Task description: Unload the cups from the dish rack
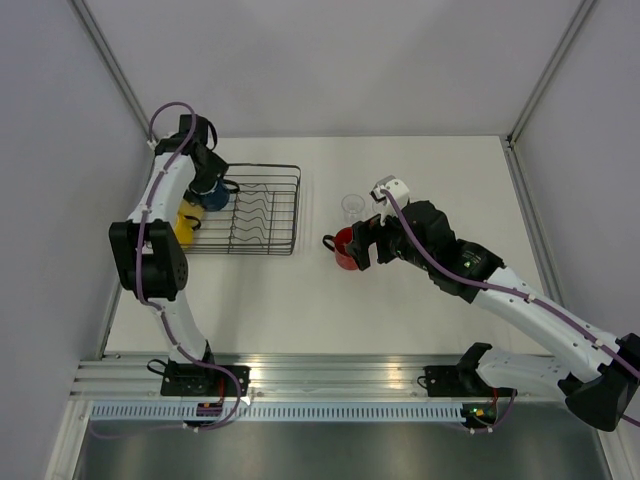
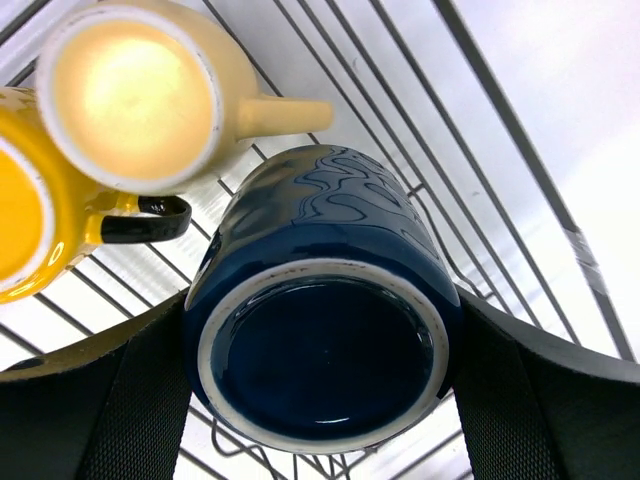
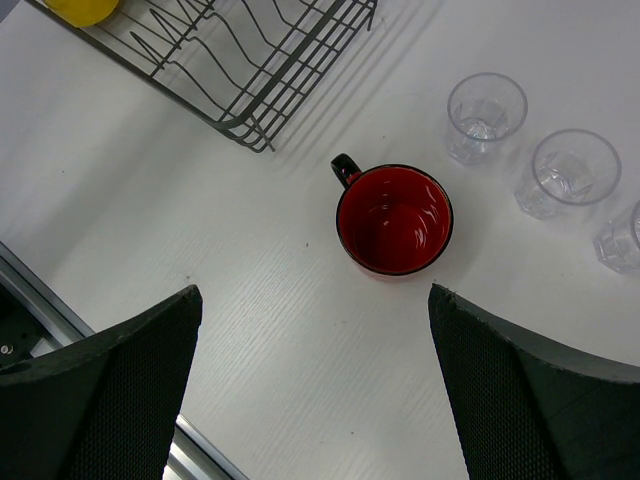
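Observation:
The black wire dish rack [image 1: 262,212] stands at the left of the table. My left gripper [image 1: 207,185] is at its left end, shut on an upside-down blue mug [image 2: 320,340] whose base faces the wrist camera, one finger [image 2: 100,400] on each side. A pale yellow mug [image 2: 130,95] and a bright yellow mug [image 2: 25,220] sit upside down in the rack beside it. The red mug [image 3: 395,220] stands upright on the table right of the rack. My right gripper [image 3: 315,390] is open and empty just above and near it. Three clear tumblers [image 3: 486,115] stand beyond the red mug.
The rack's right half [image 3: 250,60] holds only wavy wire dividers. The table's metal front rail [image 1: 330,375] runs along the near edge. Grey walls close in the left, right and back.

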Controlling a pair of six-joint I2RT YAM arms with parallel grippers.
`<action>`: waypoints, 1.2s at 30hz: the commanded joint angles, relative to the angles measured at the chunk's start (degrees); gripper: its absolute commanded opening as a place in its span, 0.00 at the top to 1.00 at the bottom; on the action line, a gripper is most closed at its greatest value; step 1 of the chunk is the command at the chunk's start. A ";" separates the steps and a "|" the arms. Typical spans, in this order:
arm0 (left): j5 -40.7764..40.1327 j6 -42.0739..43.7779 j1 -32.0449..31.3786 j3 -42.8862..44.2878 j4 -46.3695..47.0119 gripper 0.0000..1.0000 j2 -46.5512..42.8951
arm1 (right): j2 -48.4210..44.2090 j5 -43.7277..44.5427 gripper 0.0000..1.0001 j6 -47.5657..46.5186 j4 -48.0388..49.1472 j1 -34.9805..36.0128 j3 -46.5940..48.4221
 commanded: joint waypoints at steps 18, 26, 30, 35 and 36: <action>34.57 1.51 0.16 -16.61 21.03 0.98 -30.99 | -5.65 -3.50 0.02 3.09 16.74 -0.25 -7.10; 58.39 -11.49 -5.89 -34.00 41.94 0.98 -39.79 | -11.55 -12.28 0.05 4.49 28.18 -0.52 -15.71; 65.86 -22.98 -10.90 -41.82 56.17 0.98 -40.50 | -14.27 -19.05 0.06 5.72 34.68 -0.43 -19.23; 69.83 -36.53 -18.55 -47.28 78.63 0.98 -38.13 | -18.13 -22.67 0.08 4.58 36.98 -0.43 -22.39; 70.36 -40.99 -20.12 -49.03 81.75 0.98 -37.86 | -18.84 -22.49 0.08 4.58 36.63 -0.43 -22.66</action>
